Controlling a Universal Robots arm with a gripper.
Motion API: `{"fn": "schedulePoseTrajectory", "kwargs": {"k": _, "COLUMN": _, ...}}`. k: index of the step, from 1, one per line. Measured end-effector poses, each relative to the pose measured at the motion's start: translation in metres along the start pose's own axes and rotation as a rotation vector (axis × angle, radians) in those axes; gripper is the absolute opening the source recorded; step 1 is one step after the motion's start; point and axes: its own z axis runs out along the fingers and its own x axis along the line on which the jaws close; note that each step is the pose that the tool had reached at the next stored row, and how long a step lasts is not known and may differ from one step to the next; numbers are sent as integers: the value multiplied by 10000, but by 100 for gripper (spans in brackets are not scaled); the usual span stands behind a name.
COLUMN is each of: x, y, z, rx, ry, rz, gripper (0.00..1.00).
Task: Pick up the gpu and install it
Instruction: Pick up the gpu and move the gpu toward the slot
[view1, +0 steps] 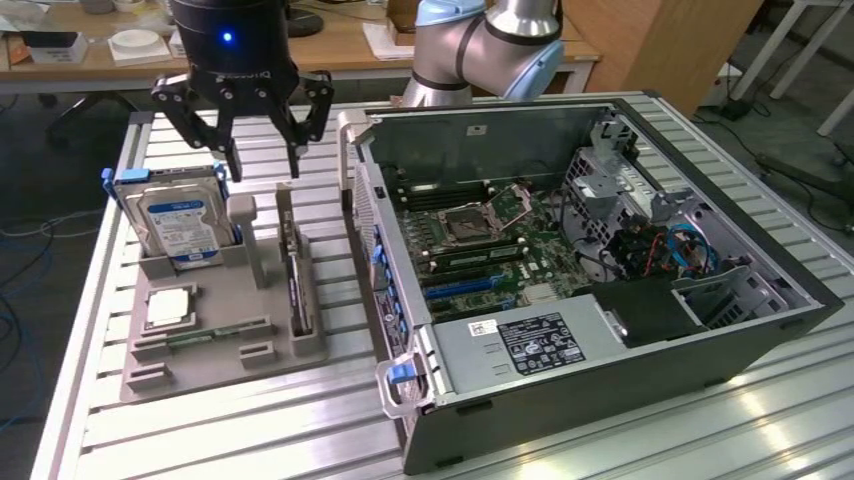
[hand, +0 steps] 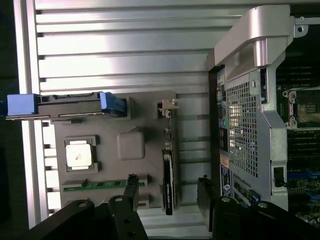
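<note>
Gripper (view1: 264, 168): black linked fingers (view1: 227, 148) point straight down from a glossy black wrist. They are spread wide with nothing between them, and hang above the far end of the gpu.
Gpu (view1: 295, 275): thin, flat, dark card standing on edge in a tray slot, untouched.
Tray (view1: 214, 365): matte grey moulded holder on the ribbed aluminium table (view1: 240, 440).
Hard drive (view1: 180, 225): silver with a blue-white label, upright at the tray's far corner on the exterior view's left.
Computer case (view1: 747, 330): dark metal, open, green board exposed, on the exterior view's right of the tray.
</note>
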Motion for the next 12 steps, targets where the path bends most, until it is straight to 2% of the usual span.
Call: {"fn": "schedulePoseTrajectory", "kwargs": {"k": 12, "x": 3, "y": -12, "z": 151, "rx": 0, "ry": -1, "rz": 1, "gripper": 59}}
